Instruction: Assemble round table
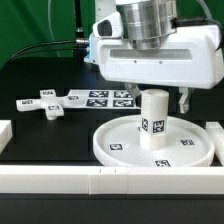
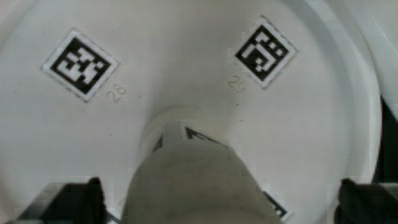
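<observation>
The large round disc [image 1: 112, 143] lies flat on the black table, tags facing up. The short cylinder leg [image 1: 153, 120] stands upright at its middle. My gripper [image 1: 157, 97] hangs right above the leg, open. One light grey finger [image 1: 183, 100] shows on each side of the leg, apart from it. In the wrist view the leg [image 2: 199, 170] rises between my two fingers [image 2: 80, 203], with a gap on each side, and the disc [image 2: 178, 85] fills the rest of that view. The flat cross-shaped piece [image 1: 47, 103] lies on the table at the exterior view's left.
The marker board [image 1: 108, 97] lies behind the disc. White border rails run along the front [image 1: 90, 180], the left [image 1: 5, 130] and the right [image 1: 215, 135]. A black cable hangs behind at the left.
</observation>
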{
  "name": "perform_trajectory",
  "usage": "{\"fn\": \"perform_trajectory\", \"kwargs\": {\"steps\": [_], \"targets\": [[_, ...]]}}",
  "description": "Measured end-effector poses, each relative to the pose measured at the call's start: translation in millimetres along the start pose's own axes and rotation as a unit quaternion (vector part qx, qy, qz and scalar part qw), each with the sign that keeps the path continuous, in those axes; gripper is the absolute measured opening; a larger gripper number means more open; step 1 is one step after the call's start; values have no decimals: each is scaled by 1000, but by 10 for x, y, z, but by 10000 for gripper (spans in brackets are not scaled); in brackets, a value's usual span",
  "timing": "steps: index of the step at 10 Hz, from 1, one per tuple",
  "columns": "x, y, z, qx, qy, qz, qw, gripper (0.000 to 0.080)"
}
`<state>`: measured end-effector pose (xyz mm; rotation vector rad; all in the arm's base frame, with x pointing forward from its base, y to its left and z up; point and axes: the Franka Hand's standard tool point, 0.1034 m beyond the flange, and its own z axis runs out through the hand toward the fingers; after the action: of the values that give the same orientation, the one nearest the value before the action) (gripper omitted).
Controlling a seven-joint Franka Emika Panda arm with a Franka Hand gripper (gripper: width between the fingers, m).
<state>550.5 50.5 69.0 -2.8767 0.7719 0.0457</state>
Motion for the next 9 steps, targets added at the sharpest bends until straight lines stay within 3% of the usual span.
{"fn": "perform_trajectory", "kwargs": {"steps": [2,5,6,7,9], "targets": [[-122,61,21,-4,-3,-34,999,649],[-110,59,33,-4,-3,-33,999,649],[-124,64,35,-8,-4,-47,999,649],[-160,78,25,-20,-8,-83,996,649],[-154,213,-115,-19,-10,-155,988,649]]}}
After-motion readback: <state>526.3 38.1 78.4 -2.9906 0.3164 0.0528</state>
